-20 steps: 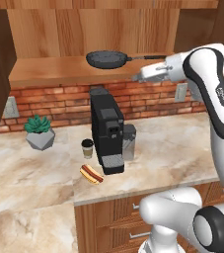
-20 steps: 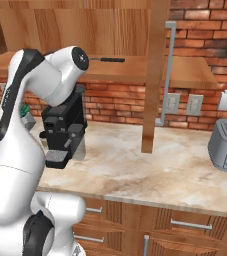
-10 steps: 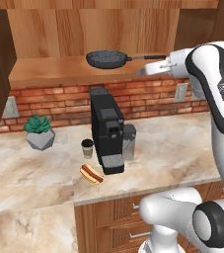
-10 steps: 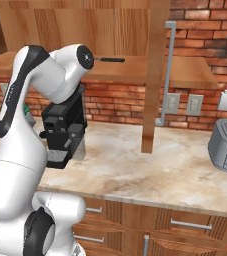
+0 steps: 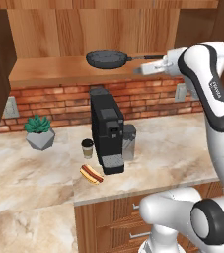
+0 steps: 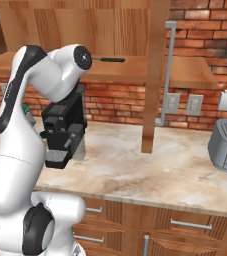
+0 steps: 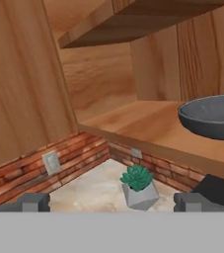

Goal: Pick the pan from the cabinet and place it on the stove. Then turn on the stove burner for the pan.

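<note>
The cabinet stands open, its reddish shelf bare except for the pan, which sits near the front lip with its thin handle running out toward the arm. The gripper hovers at the handle's end, just below and in front of the shelf edge, its jaws spread wide and holding nothing. In the hand view the pan's bowl sits off to the right, not centred between the fingertips, so the approach looks misaligned.

The main risk, as I judge it, is a closing on air or on the very tip of the handle: a thin rod caught at its end would let the heavy bowl swing down and slip free. A second risk is nudging the handle sideways and spinning the pan deeper onto the shelf, or off the lip onto the counter below.

Room is tight above and open below. The shelf edge runs right beside the gripper, and an open door hangs at the arm's right (its long silver bar near the wall). Under the shelf the tall coffee machine stands directly beneath the pan, so a straight drop meets it. Smaller things lie further down: the plant, the cup and the hot dog, all well apart from the gripper.
</note>
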Available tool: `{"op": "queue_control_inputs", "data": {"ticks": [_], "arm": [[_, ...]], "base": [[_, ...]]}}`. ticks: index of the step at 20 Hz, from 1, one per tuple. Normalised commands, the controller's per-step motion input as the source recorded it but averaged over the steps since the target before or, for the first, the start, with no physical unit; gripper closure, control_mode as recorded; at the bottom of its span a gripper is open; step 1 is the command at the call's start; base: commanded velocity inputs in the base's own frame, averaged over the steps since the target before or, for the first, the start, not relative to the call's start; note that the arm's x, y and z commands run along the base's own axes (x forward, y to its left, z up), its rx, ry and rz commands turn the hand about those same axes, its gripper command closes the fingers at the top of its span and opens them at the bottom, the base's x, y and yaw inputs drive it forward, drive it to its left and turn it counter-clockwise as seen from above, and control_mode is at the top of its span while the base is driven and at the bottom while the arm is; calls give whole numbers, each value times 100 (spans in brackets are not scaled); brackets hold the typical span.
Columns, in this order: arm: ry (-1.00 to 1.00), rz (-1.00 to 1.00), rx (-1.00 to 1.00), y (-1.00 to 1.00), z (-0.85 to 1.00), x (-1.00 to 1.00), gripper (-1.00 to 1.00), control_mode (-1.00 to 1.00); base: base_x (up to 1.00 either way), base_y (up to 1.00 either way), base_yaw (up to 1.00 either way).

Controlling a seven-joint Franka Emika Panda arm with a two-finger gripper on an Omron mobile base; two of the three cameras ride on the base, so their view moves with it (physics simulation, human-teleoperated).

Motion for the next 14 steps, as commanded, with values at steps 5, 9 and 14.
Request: {"op": "queue_control_inputs", "data": {"ticks": [5, 9, 14], "arm": [[-1, -4, -2, -6, 0, 29, -100, -100], [0, 1, 0, -32, 3, 27, -100, -100], [0, 0, 0, -25, 10, 13, -100, -100]], "base": [[0, 0, 0], [0, 0, 0], [0, 0, 0]]}}
